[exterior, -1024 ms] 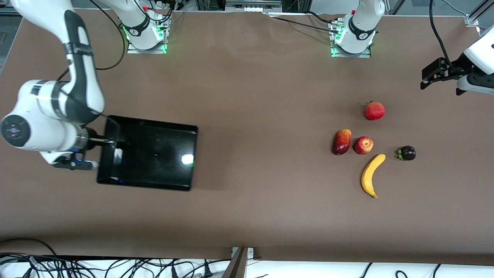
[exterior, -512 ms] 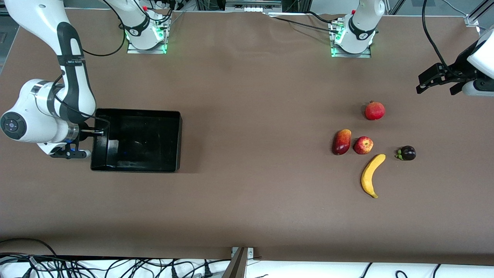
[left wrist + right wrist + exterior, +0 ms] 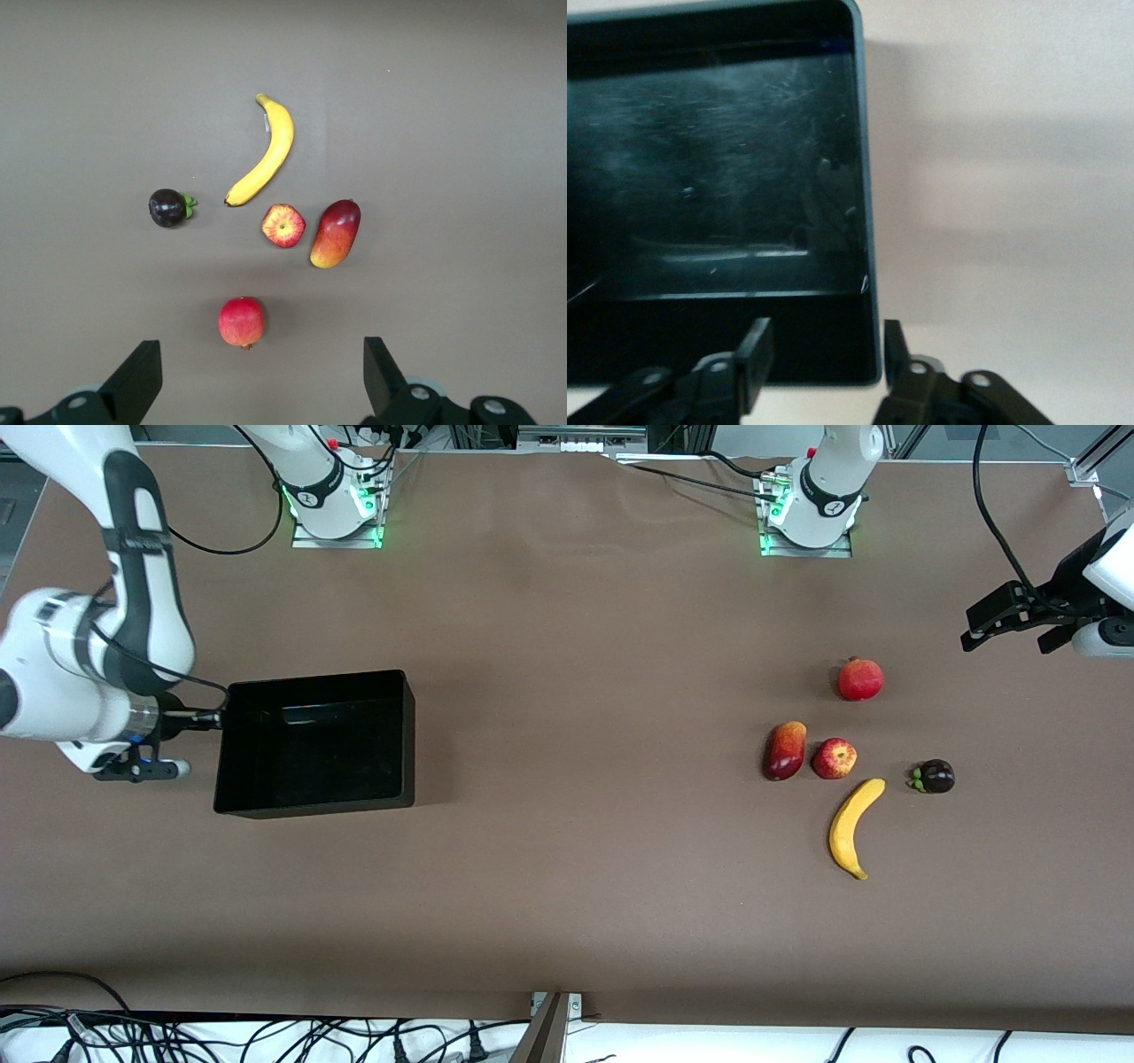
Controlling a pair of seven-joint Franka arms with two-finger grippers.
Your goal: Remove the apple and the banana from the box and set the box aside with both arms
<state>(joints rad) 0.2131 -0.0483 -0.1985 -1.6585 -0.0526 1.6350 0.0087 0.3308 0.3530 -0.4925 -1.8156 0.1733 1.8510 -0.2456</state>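
Note:
The black box (image 3: 409,735) lies flat on the table toward the right arm's end. My right gripper (image 3: 211,720) is at the box's end wall, open, with one corner of the box (image 3: 866,221) between its spread fingers (image 3: 755,356) and no grip on it. The apple (image 3: 834,758) and the banana (image 3: 855,826) lie toward the left arm's end, the banana nearer the front camera. My left gripper (image 3: 1005,615) hangs open and empty above the table close to them. Its wrist view shows the apple (image 3: 283,225) and banana (image 3: 266,150) ahead of the left gripper (image 3: 261,381).
Three other fruits lie around the apple: a red-yellow mango (image 3: 785,750) beside it, a red pomegranate (image 3: 860,679) farther from the front camera, and a dark mangosteen (image 3: 934,776) beside the banana. The arm bases (image 3: 332,500) stand along the table's back edge.
The box was tilted up in my right gripper's grip; it now rests flat and the gripper has opened. The left gripper has shifted only slightly.

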